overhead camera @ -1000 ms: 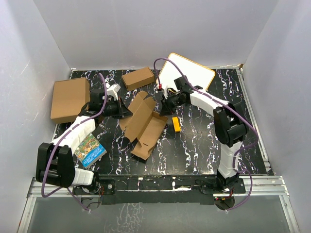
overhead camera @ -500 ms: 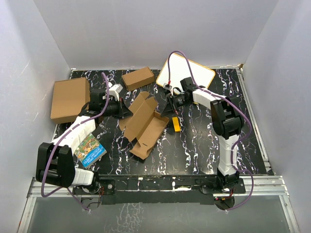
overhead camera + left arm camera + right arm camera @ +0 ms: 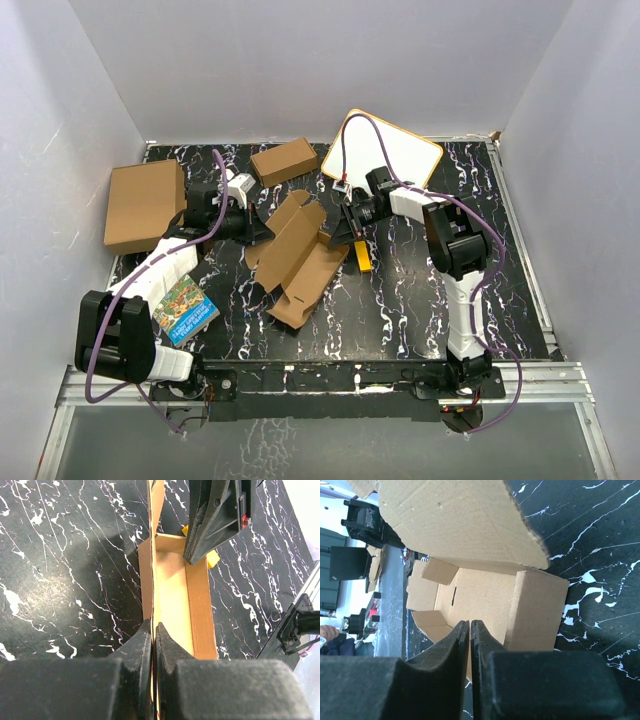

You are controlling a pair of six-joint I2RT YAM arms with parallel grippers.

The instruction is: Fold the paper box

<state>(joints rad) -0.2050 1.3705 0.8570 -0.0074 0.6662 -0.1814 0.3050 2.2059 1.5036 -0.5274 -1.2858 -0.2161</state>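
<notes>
Cardboard this thin is the main worry. Nearest the arm bases, at about 7 o'clock on the table [image 3: 420, 300], a colourful booklet [image 3: 186, 308] lies well apart from the work and poses no hazard. At the middle sits the paper box [image 3: 300, 262], half formed: a shallow tray lying diagonally, its lid panel and flaps splayed up toward 11 o'clock. The left gripper [image 3: 154, 627], reaching in from 9 o'clock, is clamped tight on the edge of the raised lid panel. That hold covers only a narrow strip, so a pull along the panel could let the board slip out, and a twist could crease it off its score line. The right gripper [image 3: 470, 625] comes from 2 o'clock with its jaws pressed together and nothing between them, its tip down inside the tray's far end; whether it touches the floor I cannot tell. Pushing harder there could crush the end wall or shove the whole box, which only the left pinch anchors. Just beside that end, at 3 o'clock, a small orange object [image 3: 362, 257] could be knocked by a sliding box. Farther off are a closed brown box [image 3: 285, 161] at 12 o'clock, a bigger carton [image 3: 145, 203] at 10, and a white board [image 3: 400, 150] at 1, near enough to snag the right arm's cable.
</notes>
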